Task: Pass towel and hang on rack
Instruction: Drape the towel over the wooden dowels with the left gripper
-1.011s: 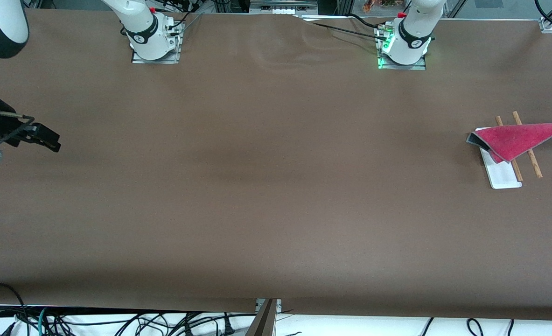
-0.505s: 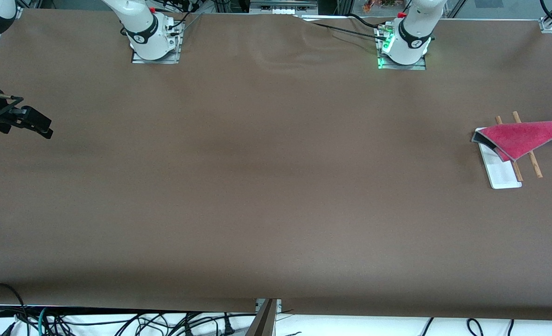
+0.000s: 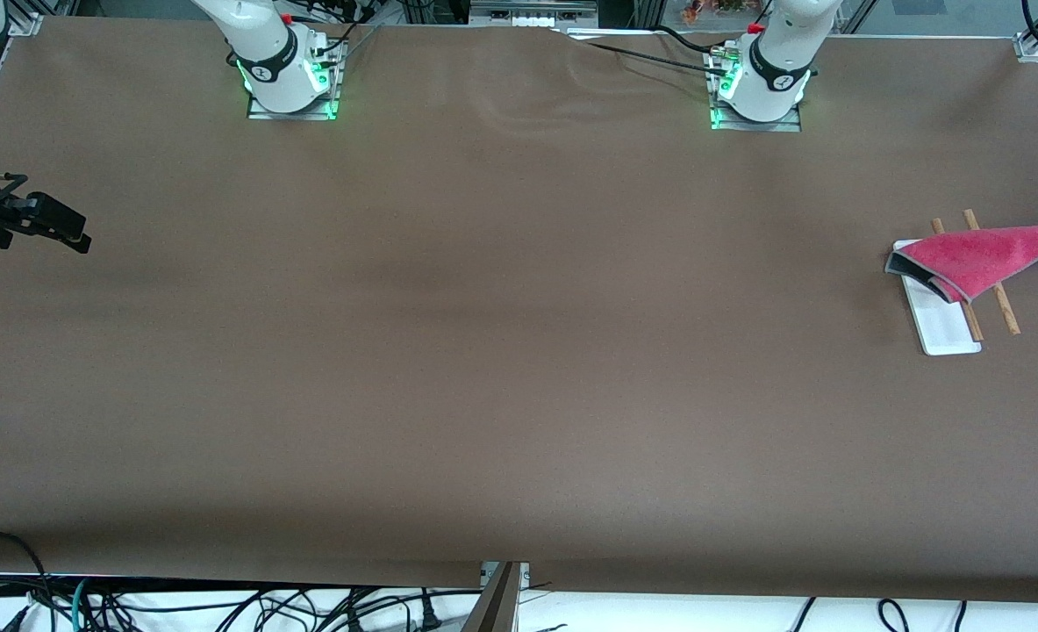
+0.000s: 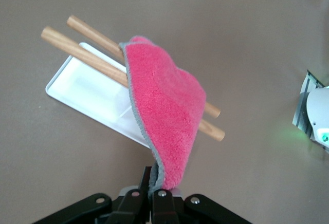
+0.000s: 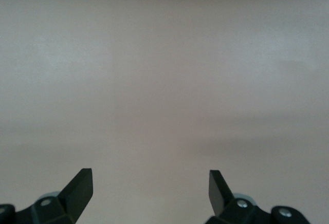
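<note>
The pink-red towel (image 3: 984,257) lies draped across the rack's two wooden rods (image 3: 1005,309), near the table's edge at the left arm's end. The rack's white base plate (image 3: 947,329) sits on the brown table. In the left wrist view the towel (image 4: 167,111) hangs over both rods (image 4: 77,47) above the base plate (image 4: 85,88). My left gripper (image 4: 156,185) is shut on the towel's grey-edged corner; the front view does not show this gripper. My right gripper (image 3: 78,240) hangs over the table's edge at the right arm's end, open and empty (image 5: 149,183).
The right arm's base (image 3: 289,83) and the left arm's base (image 3: 760,88) stand along the table edge farthest from the front camera. Cables (image 3: 220,606) hang below the nearest edge. The left arm's base plate (image 4: 314,113) also shows in the left wrist view.
My right gripper has drawn back toward the table's edge at the right arm's end, still open. The towel has slid a little over the rods toward the left arm's end.
</note>
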Controlling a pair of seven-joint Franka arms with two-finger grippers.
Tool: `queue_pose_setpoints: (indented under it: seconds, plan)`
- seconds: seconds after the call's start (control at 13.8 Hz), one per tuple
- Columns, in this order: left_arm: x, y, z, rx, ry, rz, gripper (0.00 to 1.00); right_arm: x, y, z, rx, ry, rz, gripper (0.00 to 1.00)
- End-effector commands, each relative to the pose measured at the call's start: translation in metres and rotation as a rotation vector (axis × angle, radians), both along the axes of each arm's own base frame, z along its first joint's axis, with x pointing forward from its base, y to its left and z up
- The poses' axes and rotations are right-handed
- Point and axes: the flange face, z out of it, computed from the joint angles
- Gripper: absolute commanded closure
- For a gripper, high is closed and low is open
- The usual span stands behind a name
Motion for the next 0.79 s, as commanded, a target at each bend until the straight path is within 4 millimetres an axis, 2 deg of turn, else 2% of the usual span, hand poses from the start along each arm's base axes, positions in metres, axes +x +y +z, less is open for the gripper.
queue_pose_setpoints:
  seconds: [0.0, 0.14, 0.29, 0.36, 0.43, 0.58, 0.72]
  plan:
    - [-0.004, 0.019, -0.026, 0.006, -0.024, -0.062, 1.0, -0.006, 0.004, 0.004, 0.02, -0.002, 0.015, 0.0]
    - [-0.007, 0.025, -0.043, -0.001, -0.035, -0.073, 1.0, 0.0, 0.017, 0.008, 0.018, -0.013, 0.05, 0.0]
    - [-0.007, 0.025, -0.045, -0.003, -0.036, -0.073, 0.97, 0.003, 0.022, 0.007, 0.018, -0.015, 0.06, 0.0]
    - [-0.007, 0.025, -0.05, -0.007, -0.033, -0.073, 0.9, 0.003, 0.021, 0.007, 0.02, -0.018, 0.055, 0.0]
    - [-0.005, 0.026, -0.055, -0.001, -0.039, -0.067, 0.75, 0.004, 0.021, 0.008, 0.02, -0.021, 0.057, 0.0]
    - [-0.004, 0.025, -0.061, -0.006, -0.035, -0.065, 0.65, 0.004, 0.023, 0.008, 0.02, -0.021, 0.06, 0.0]
    - [0.0, 0.021, -0.062, -0.005, -0.032, -0.071, 0.63, 0.004, 0.026, 0.008, 0.02, -0.021, 0.069, 0.0]
